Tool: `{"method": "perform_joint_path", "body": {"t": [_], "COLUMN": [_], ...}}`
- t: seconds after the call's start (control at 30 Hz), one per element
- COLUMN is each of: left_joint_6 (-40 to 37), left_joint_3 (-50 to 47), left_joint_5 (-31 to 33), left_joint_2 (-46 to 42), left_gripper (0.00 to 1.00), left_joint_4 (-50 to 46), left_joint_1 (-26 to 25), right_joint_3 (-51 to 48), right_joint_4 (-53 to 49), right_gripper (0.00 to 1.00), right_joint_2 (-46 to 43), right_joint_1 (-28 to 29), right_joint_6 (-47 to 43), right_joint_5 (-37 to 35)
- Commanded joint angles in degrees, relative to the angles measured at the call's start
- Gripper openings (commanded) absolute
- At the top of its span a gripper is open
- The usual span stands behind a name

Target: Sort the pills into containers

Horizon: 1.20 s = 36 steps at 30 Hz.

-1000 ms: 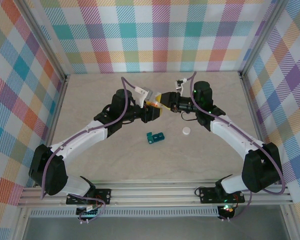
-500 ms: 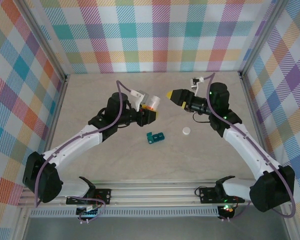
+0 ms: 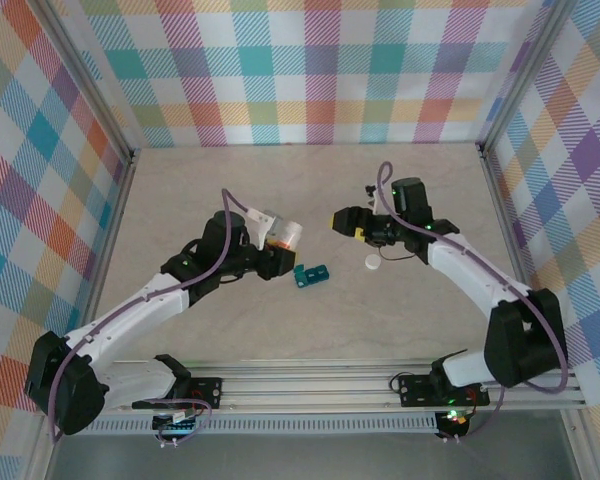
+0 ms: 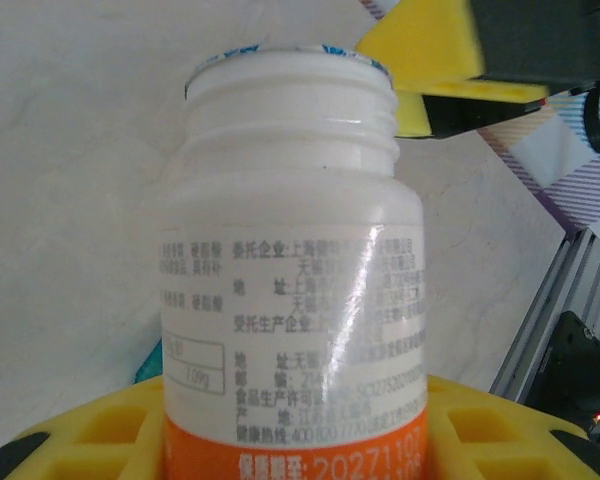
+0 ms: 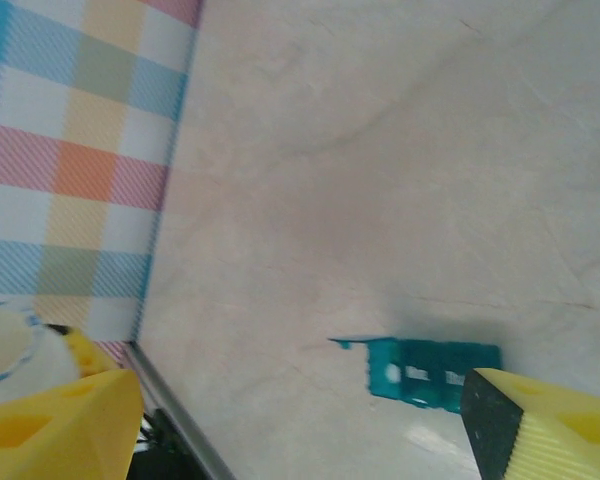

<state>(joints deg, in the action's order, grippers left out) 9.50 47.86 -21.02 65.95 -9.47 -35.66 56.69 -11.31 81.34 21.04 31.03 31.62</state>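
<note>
My left gripper [image 3: 278,243] [image 4: 295,445] is shut on a white bottle [image 3: 284,234] [image 4: 290,250] with an orange band, its yellow fingers [image 4: 100,435] clamping the lower body. The bottle's mouth has no cap. The teal containers [image 3: 310,273] [image 5: 430,372] lie on the table just right of and below the bottle. My right gripper [image 3: 342,220] [image 5: 300,425] hovers open to the bottle's right, above the containers, with nothing between its fingers [image 5: 55,430]. The pills are hidden from view.
A white cap [image 3: 372,263] lies on the table below the right wrist, right of the containers. Plaid walls [image 3: 310,70] enclose the beige table [image 3: 310,330] at the back and sides. A metal rail [image 3: 310,385] runs along the near edge.
The right gripper has moved away from the bottle's mouth, down and slightly to the right, and opened wider. The left arm has carried the bottle back and down toward the containers.
</note>
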Motion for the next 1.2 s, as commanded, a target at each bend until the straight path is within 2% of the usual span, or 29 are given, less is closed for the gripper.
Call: {"method": "perform_joint_path", "body": {"t": [0.0, 0.13, 0.43, 1.17], "left_joint_6": [1.8, 3.2, 4.0, 3.4], "left_joint_3": [-2.1, -4.2, -4.8, -1.1], "left_joint_5": [1.4, 2.1, 2.6, 0.1], "left_joint_2": [-1.0, -0.4, 3.4, 17.0], "left_gripper": [0.00, 0.00, 0.00, 0.00], "left_joint_4": [-1.3, -1.3, -2.6, -6.0], "left_joint_1": [-1.3, -2.4, -3.5, -4.7], "right_joint_3": [2.6, 4.2, 7.8, 10.9], "right_joint_4": [-4.8, -7.5, -10.5, -14.0], "right_gripper": [0.82, 0.79, 0.75, 0.72], "right_joint_2": [3.1, 7.6, 14.7, 21.9], "right_joint_1": [1.8, 3.8, 5.8, 8.7], "right_joint_6": [-7.1, -10.6, -15.1, -19.1], "right_joint_5": [-2.5, -6.5, -10.2, -15.0]}}
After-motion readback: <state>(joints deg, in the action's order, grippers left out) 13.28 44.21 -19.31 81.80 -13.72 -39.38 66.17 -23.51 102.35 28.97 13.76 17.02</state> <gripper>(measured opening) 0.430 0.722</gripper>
